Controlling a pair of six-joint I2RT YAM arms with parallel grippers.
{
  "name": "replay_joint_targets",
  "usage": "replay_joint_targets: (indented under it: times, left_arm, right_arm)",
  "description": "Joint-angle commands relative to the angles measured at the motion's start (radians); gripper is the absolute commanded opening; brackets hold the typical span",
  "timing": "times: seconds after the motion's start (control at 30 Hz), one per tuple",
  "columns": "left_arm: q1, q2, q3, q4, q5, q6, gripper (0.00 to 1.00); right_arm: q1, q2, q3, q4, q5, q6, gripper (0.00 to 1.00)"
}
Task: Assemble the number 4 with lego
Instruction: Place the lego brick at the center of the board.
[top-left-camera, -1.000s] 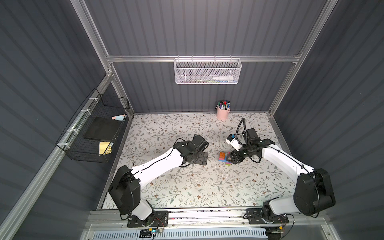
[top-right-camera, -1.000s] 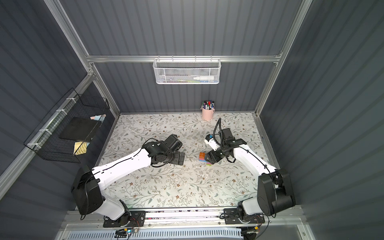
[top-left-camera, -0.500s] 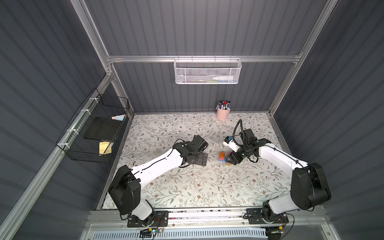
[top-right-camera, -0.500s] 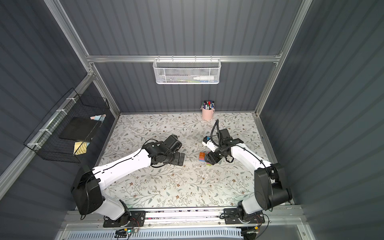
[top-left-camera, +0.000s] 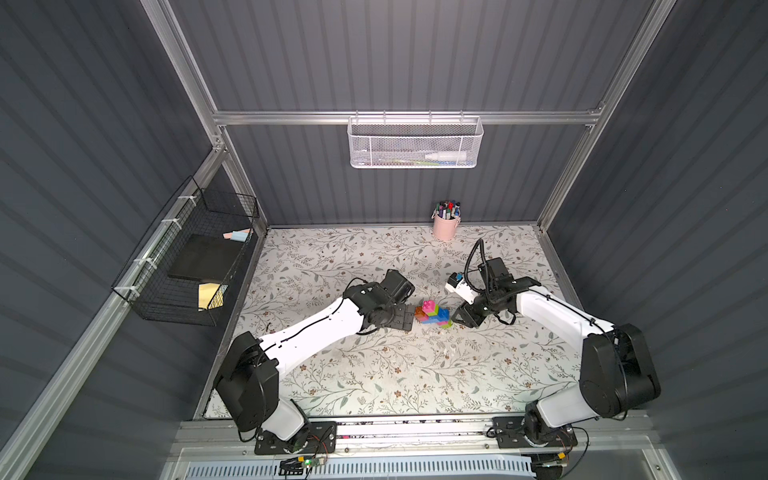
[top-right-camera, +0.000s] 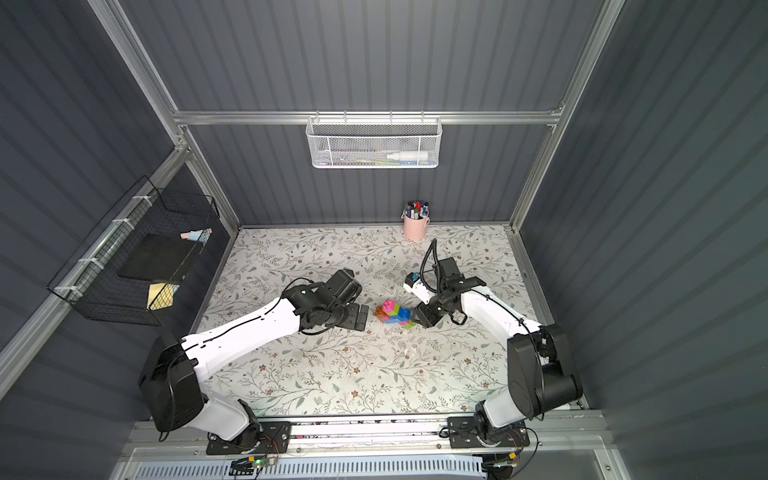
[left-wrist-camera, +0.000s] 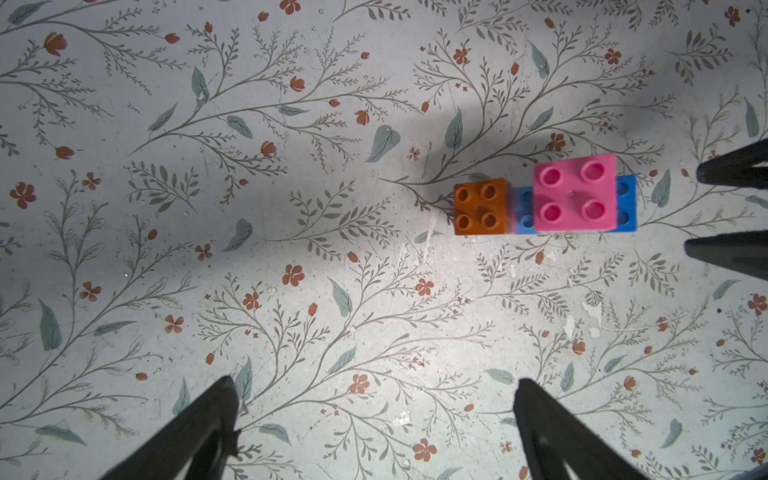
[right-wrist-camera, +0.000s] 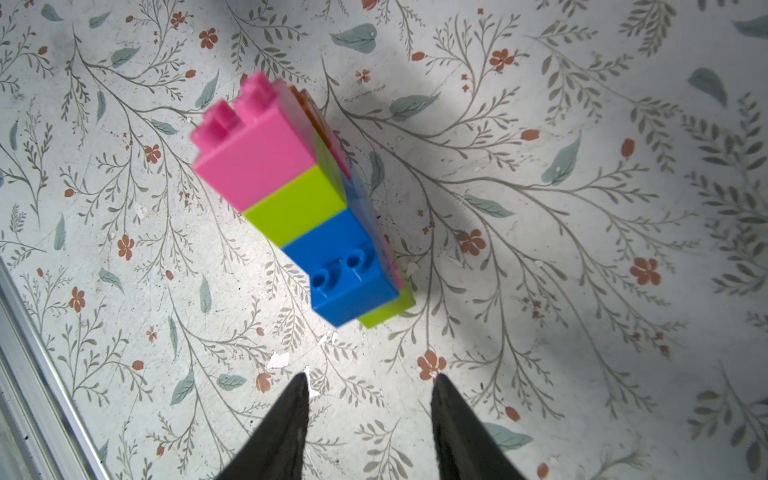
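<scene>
right wrist view looks down past the right gripper (right-wrist-camera: 370, 380). its two black fingers are apart, with only the bare floral table (right-wrist-camera: 582, 291) between them and nothing held. just beyond the tips stands the number 4 (right-wrist-camera: 291, 199), an upright stack with a pink brick (right-wrist-camera: 253, 158) on top, a lime green brick (right-wrist-camera: 295, 208) under it and a blue brick (right-wrist-camera: 345, 274) stepping out lower down. its edges are a little blurred.

in both top views the number 4 (top-left-camera: 433, 313) (top-right-camera: 395, 314) sits mid-table between the two arms. the right gripper (top-left-camera: 459, 318) is just to its right and the left gripper (top-left-camera: 409, 318) just to its left. whether either touches it i cannot tell from there.

left wrist view shows the left gripper (left-wrist-camera: 374, 382) spread wide and empty. the stack is not between its fingers, and an orange brick (left-wrist-camera: 480, 205) sits at the stack's end.

far back against the wall stands the pink pen cup (top-left-camera: 444, 228), well apart from all this.

my judgement is that the piece is light, stiff and smooth-sided. a sideways nudge would likely slide or tip it, and the stud joints may part if pried. it is best taken low across the two flat faces of the central column, squeezing on whole bricks and not on the overhanging orange end.
</scene>
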Motion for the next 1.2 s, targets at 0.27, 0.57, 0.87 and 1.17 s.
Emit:
replay_joint_targets:
  times: [0.27, 0.57, 0.87, 1.17]
  left_arm:
    - [0.02, -0.065, -0.05, -0.003, -0.005, 0.016, 0.99]
    - [0.026, -0.112, -0.113, 0.012, -0.01, -0.006, 0.99]
    - [0.03, -0.139, -0.136, 0.007, -0.028, -0.017, 0.99]
    - [0.034, -0.142, -0.139, 0.015, -0.027, -0.022, 0.99]
  right_arm:
    - [0.062, 0.035, 0.041, 0.104, -0.126, 0.004, 0.7]
    - [0.161, 0.189, 0.139, 0.141, 0.01, -0.013, 0.7]
    - [0.162, 0.243, 0.197, 0.096, 0.013, -0.025, 0.5]
    - [0.16, 0.338, 0.313, -0.047, -0.042, -0.039, 0.35]
